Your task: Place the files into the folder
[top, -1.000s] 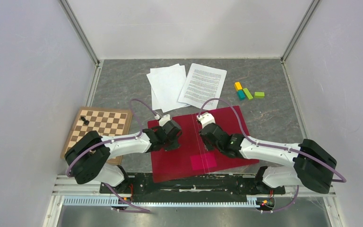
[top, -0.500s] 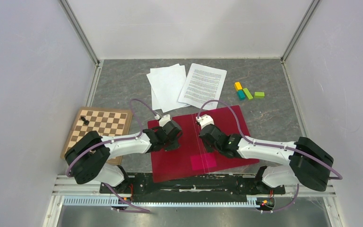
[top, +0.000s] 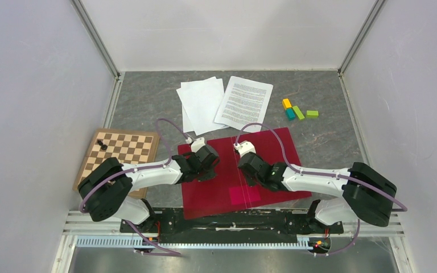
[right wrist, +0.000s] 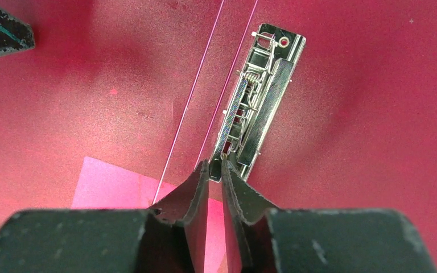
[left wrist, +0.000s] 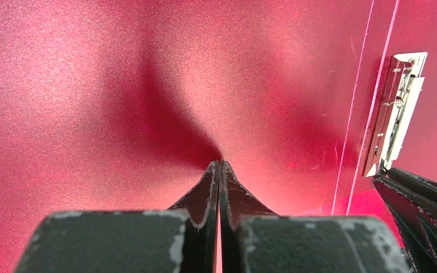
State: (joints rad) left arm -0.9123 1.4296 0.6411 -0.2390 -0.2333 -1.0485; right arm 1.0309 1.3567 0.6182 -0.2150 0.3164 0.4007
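The crimson folder [top: 273, 145] lies open and flat on the grey table [top: 330, 142], in the lower middle of the overhead view, with both arms bent in over it. The files are not in it. The printed sheet [top: 244, 103] and the blank sheets [top: 200, 102] sit just past its far edge at upper centre, the blank ones overlapping so I can't count them.

The left gripper [left wrist: 219, 165] has its fingers pressed together with nothing between them, the tips down on the left half of the folder. From above, the wrist hides those tips.

The right gripper [right wrist: 215, 165] stands at the near end of the metal clip [right wrist: 259, 96], its fingers almost together with only a sliver of gap. Whether they nip the clip's end I can't make out. The clip itself is hidden under that wrist in the overhead view.

The pink square [top: 246, 194] shows in the folder's lower part, partly covered by the fingers in the right wrist view.

A chessboard [top: 124, 149] with one dark piece [top: 103, 145] lies at left, partly under the left arm. Small coloured blocks [top: 297, 111] lie at upper right.
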